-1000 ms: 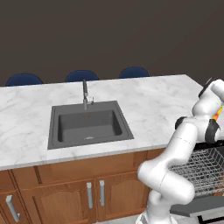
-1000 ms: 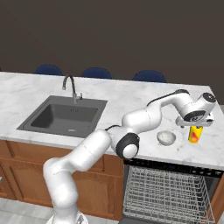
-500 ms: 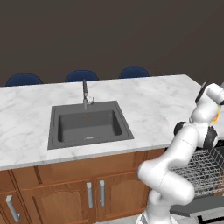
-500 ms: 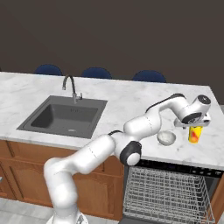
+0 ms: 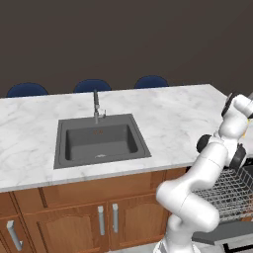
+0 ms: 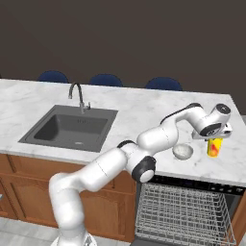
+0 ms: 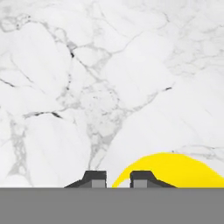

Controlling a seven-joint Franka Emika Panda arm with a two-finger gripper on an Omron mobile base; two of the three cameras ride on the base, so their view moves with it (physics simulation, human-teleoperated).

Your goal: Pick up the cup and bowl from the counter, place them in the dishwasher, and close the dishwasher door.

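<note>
I see the tabletop, the open dishwasher rack below, the bowl, then the cup near the right edge. My tool pinches narrow on its rim; I'd confirm the bite, then lift straight.

Rendered scene, even diffuse light, no glare. Counter bright; far wall behind it dark and featureless. Soft shadow inside the sink basin and under the counter's near edge. Base views sharp, no edge distortion. Hand view slightly soft, marble veins blurred.
</note>
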